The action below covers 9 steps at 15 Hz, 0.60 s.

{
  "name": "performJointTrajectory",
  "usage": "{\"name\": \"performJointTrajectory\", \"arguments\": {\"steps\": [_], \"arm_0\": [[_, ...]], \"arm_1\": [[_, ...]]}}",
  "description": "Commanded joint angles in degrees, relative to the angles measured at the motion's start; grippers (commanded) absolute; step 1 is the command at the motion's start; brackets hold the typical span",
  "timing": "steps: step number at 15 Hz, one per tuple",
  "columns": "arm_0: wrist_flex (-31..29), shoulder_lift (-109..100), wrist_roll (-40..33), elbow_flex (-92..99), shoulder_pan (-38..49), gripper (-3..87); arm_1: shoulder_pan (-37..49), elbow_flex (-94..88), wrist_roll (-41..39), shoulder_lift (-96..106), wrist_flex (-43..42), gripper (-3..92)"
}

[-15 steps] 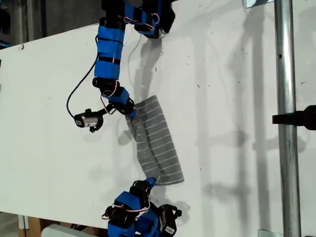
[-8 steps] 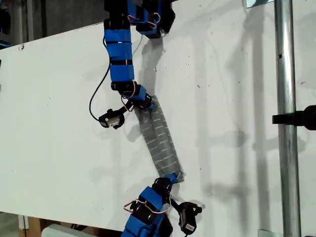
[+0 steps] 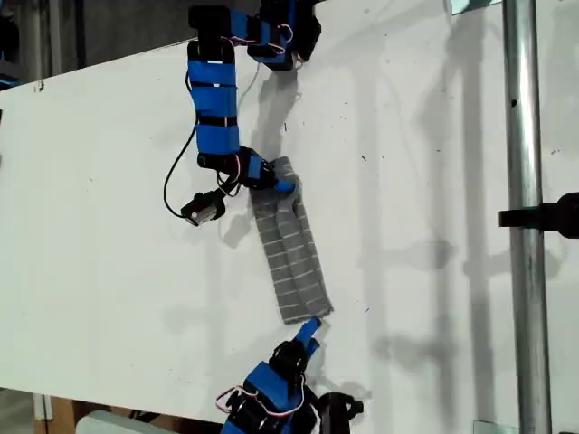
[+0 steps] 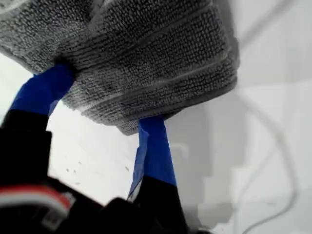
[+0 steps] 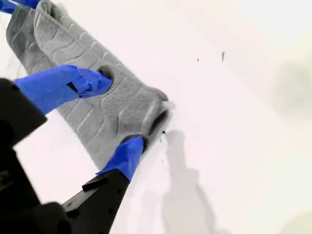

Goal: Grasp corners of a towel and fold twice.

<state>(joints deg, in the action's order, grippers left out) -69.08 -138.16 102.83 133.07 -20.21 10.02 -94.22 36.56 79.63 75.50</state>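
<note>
On the white worktop (image 3: 425,163), towards the exterior view's left, my first pincer (image 3: 277,183) is seen at the towel's (image 3: 291,258) bunched upper end. Its fingers are spread wide, with their tips visible in front of the cloth. The towel is laid as a narrow folded strip running down the middle of the exterior view. At its lower end my second pincer (image 3: 308,328) is held apart, one finger (image 5: 92,80) resting on the cloth and the other beside its edge.
</note>
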Motion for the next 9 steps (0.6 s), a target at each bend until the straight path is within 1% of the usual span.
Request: {"name": "performJointTrajectory", "arguments": {"steps": [1,2,3,4,5,6,7,8,9], "arm_0": [[-11.2,-9.4,6.7,-5.8,-6.4,16.5],[-11.9,-13.7,6.0,-5.0,-8.7,15.3],[-8.4,-19.9,-0.4,-2.3,-9.6,9.3],[-5.4,-27.9,-3.5,2.0,-9.3,6.6],[-1.5,-37.9,-6.8,9.0,-7.7,1.8],[3.3,-49.0,-10.8,16.1,-6.0,0.8],[7.0,-59.9,-15.6,22.1,-4.7,-0.1],[8.2,-61.2,-18.5,23.3,-4.1,-2.6],[8.9,-61.3,-20.0,24.3,-4.2,-2.6]], "arm_1": [[-1.5,-4.2,3.2,18.5,9.6,35.7],[-1.7,-9.6,5.4,27.9,11.5,35.9],[-1.4,-16.2,7.6,38.1,12.0,35.5],[-0.1,-22.9,10.2,48.0,12.2,34.3],[0.5,-28.7,12.7,55.8,12.1,33.6],[-1.0,-30.8,15.0,59.3,10.6,33.9],[-0.4,-33.3,19.2,58.6,11.2,35.1],[0.2,-38.0,23.4,60.1,8.3,36.0],[0.3,-41.7,25.7,61.2,3.5,37.8]]}}
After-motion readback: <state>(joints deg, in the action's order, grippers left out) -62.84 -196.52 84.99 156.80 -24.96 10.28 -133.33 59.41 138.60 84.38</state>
